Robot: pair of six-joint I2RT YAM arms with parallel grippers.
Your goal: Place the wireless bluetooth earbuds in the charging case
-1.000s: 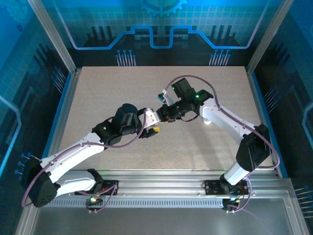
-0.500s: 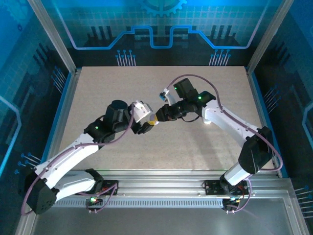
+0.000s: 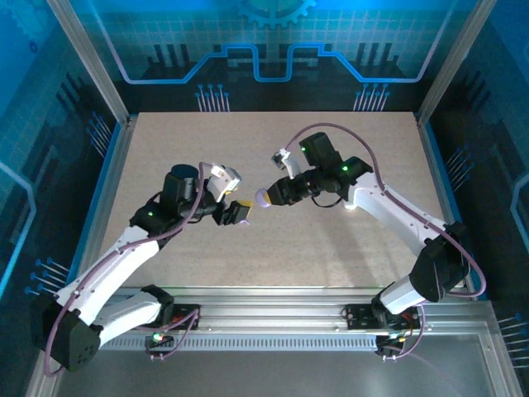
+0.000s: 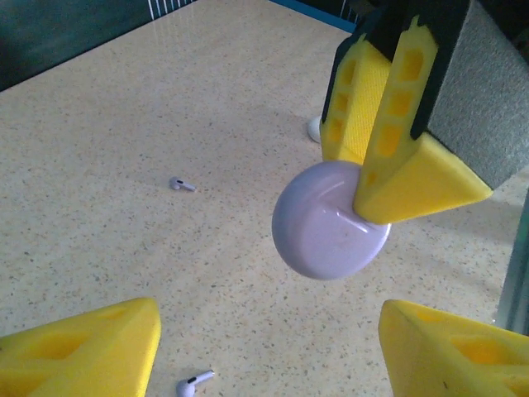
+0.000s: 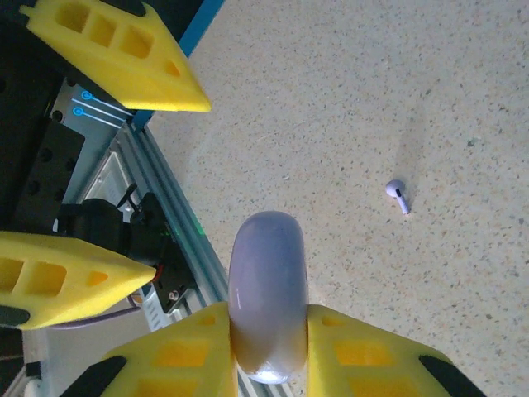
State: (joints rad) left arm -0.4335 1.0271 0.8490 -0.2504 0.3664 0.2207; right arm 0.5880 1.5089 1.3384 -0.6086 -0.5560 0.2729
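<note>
Surface: speckled beige table (image 3: 347, 248), blue lit walls (image 3: 264, 41) with a circuit pattern around it
Arms: 2, white and black; left arm (image 3: 124, 248) at left of the top view, right arm (image 3: 388, 207) at right, tips facing each other at mid frame
Grippers: 2, each with 2 yellow fingers
Charging case (image 3: 263, 198): 1, round, pale lavender, closed, held up off the table between the two grippers at centre of the top view
Right gripper (image 5: 266, 322): jaws pinching the charging case by its rim, one finger on each flat side; case seen edge-on at lower centre of the right wrist view
Left gripper (image 4: 269, 314): jaws spread wide, nothing between them, just beside the case but not touching it
Earbuds: 2 counted in the left wrist view, lavender, lying loose on the table, well apart; one earbud (image 4: 180, 184) at left of centre, second earbud (image 4: 194, 383) at the bottom edge
Earbud in right wrist view (image 5: 397, 195): 1, at right of frame, on the table
</note>
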